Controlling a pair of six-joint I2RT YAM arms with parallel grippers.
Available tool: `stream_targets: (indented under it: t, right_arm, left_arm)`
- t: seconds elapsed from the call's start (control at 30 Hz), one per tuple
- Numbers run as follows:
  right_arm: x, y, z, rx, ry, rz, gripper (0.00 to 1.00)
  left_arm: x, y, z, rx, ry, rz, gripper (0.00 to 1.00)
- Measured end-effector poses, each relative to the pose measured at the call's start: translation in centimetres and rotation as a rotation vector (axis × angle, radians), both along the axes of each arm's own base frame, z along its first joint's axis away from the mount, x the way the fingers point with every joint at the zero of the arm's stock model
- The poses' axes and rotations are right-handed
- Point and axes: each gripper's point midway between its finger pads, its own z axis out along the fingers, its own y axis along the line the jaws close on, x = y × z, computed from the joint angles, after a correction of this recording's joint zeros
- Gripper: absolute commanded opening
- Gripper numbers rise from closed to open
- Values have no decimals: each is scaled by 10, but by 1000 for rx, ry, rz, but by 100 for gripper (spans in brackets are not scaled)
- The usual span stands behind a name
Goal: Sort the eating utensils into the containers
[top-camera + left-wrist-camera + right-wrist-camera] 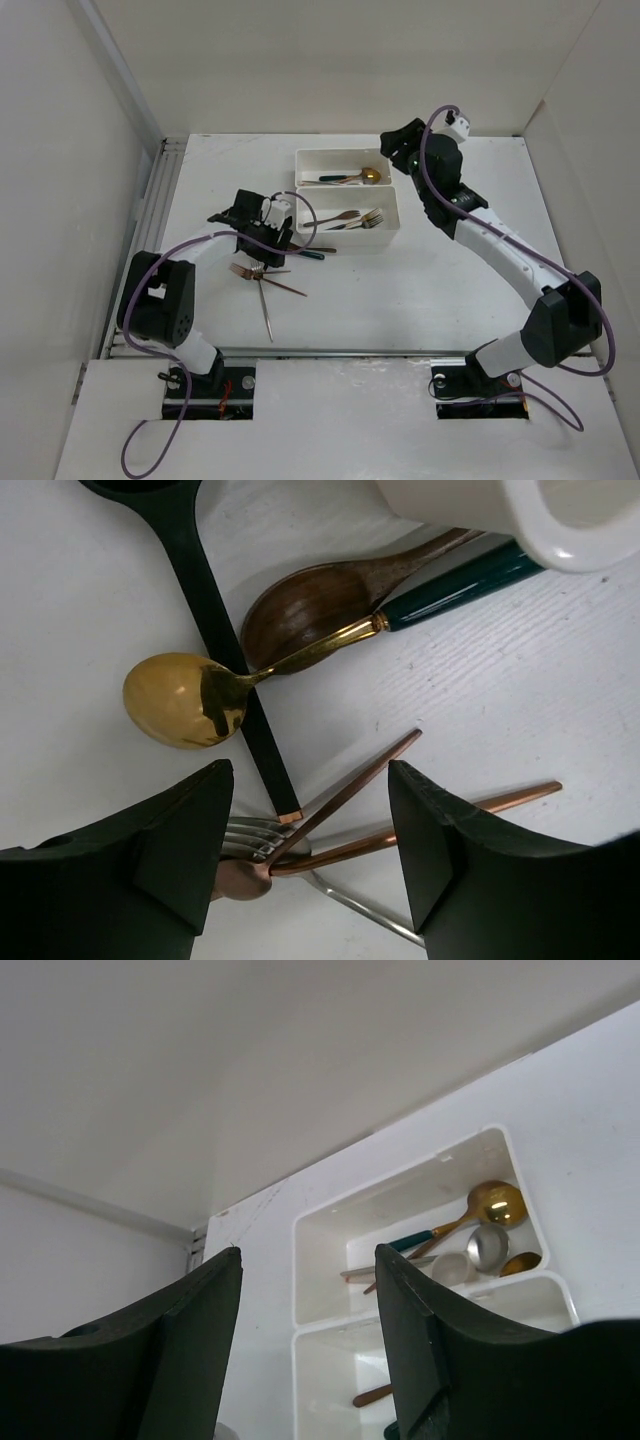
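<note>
Several loose utensils lie left of the trays: two copper-rose pieces (265,276), a silver fork (267,312) and a teal-handled spoon (306,252). My left gripper (262,246) hovers open over this pile. In the left wrist view the open gripper (310,772) straddles the crossed copper handles (355,780) and the silver fork (250,838); a gold spoon with a teal handle (185,700), a brown spoon (310,600) and a black utensil (215,630) lie beyond. My right gripper (400,140) is open and empty, raised beside the far tray (300,165).
The far tray (320,1270) holds spoons, among them a gold one (497,1203) and a silver one (487,1245). The near tray (396,215) holds copper forks (358,218); its corner (560,520) is close above the pile. White walls enclose the table.
</note>
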Motion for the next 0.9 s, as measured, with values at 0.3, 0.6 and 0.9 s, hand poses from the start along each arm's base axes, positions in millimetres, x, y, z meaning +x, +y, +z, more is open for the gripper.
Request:
stream_targets:
  t: [0.3, 0.6, 0.9]
  right_arm:
    - [5, -24, -10, -8, 18, -54, 61]
    - [-5, -43, 0, 3, -7, -85, 61]
    - [-16, -59, 11, 9, -35, -127, 61]
  left_arm:
    - [18, 22, -21, 153, -42, 58, 52]
    - [41, 18, -21, 147, -121, 50, 5]
    - [61, 51, -17, 200, -155, 110, 0]
